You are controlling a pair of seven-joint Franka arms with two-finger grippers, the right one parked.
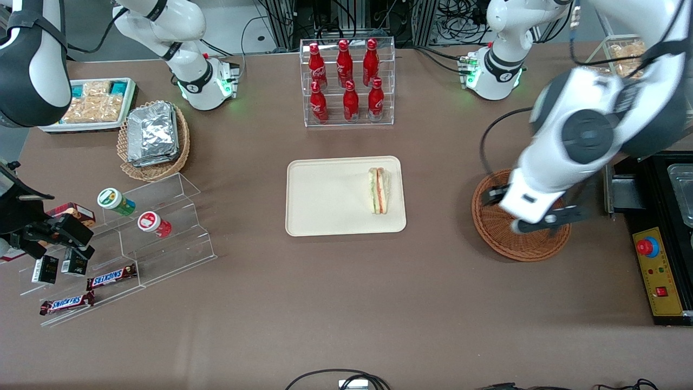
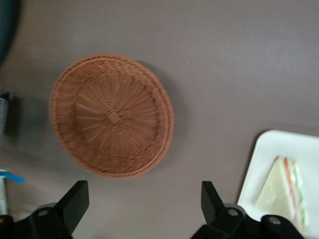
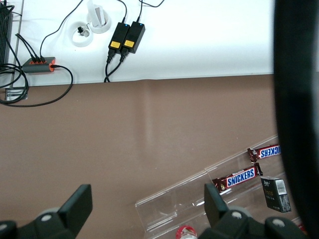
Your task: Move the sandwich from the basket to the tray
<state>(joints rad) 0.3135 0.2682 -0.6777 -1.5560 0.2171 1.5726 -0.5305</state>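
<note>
The sandwich point(image 1: 379, 189) point(image 2: 281, 191), a pale wedge with red and green layers, lies on the cream tray point(image 1: 325, 206) point(image 2: 269, 149), near the tray's edge that faces the working arm's end. The round reddish-brown basket point(image 1: 503, 238) point(image 2: 112, 115) sits beside the tray and holds nothing. My left gripper point(image 1: 530, 211) point(image 2: 144, 199) hangs above the basket, open, with only bare table between its black fingers point(image 2: 75, 199).
A clear rack of red bottles point(image 1: 349, 81) stands farther from the front camera than the tray. A tan wicker basket of foil packets point(image 1: 154, 138), a white snack tray point(image 1: 92, 105) and a clear stepped stand point(image 1: 135, 244) lie toward the parked arm's end. A black control box point(image 1: 658, 271) sits beside the round basket.
</note>
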